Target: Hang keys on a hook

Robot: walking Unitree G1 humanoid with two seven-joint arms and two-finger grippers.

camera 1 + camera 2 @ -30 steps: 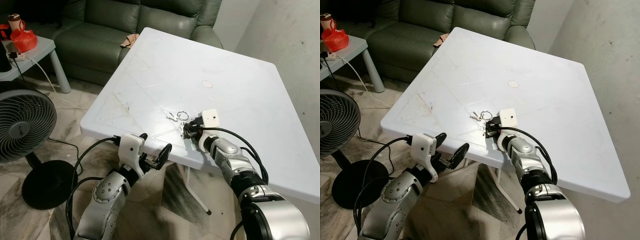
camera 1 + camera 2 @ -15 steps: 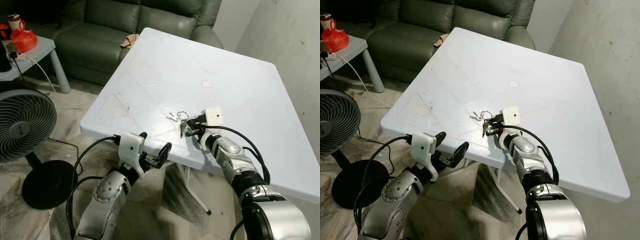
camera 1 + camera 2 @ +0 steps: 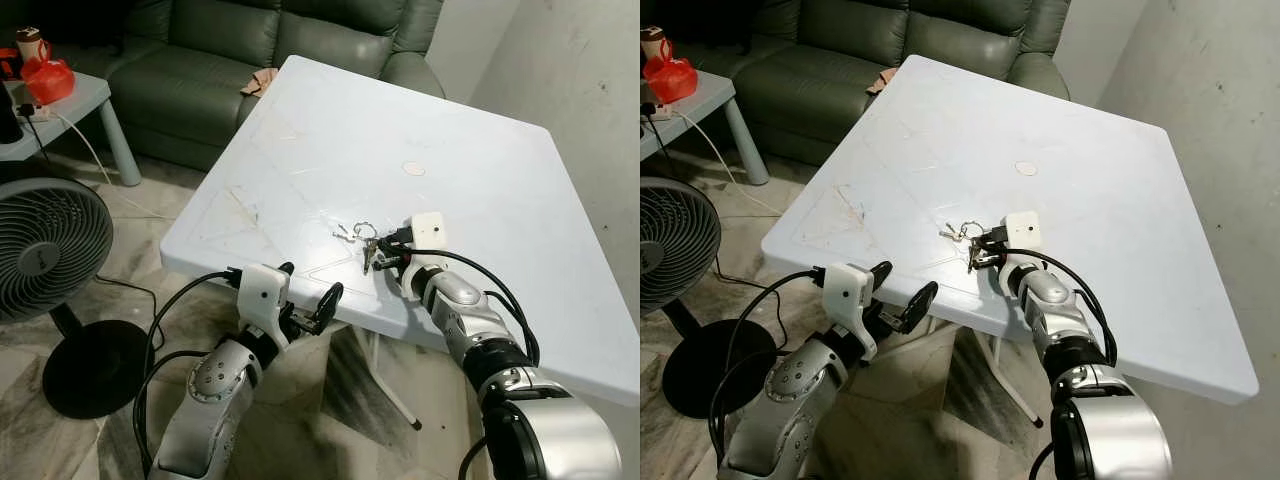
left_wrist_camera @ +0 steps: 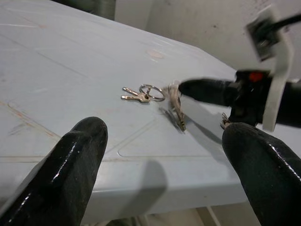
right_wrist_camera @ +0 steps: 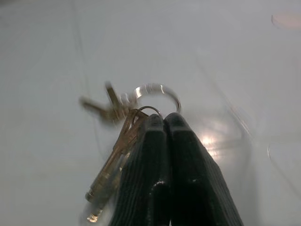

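Metal keys (image 5: 123, 123) pinched at right pincer (image 5: 163, 123) tips (fingers pressed together), over table (image 3: 480, 140).

Right end effector (image 3: 985, 248) pinched, left (image 3: 902, 295) spread.

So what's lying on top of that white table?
On the white table lies a bunch of keys near its front edge; the right gripper is pinching its smaller ring. A faint round mark sits farther back.
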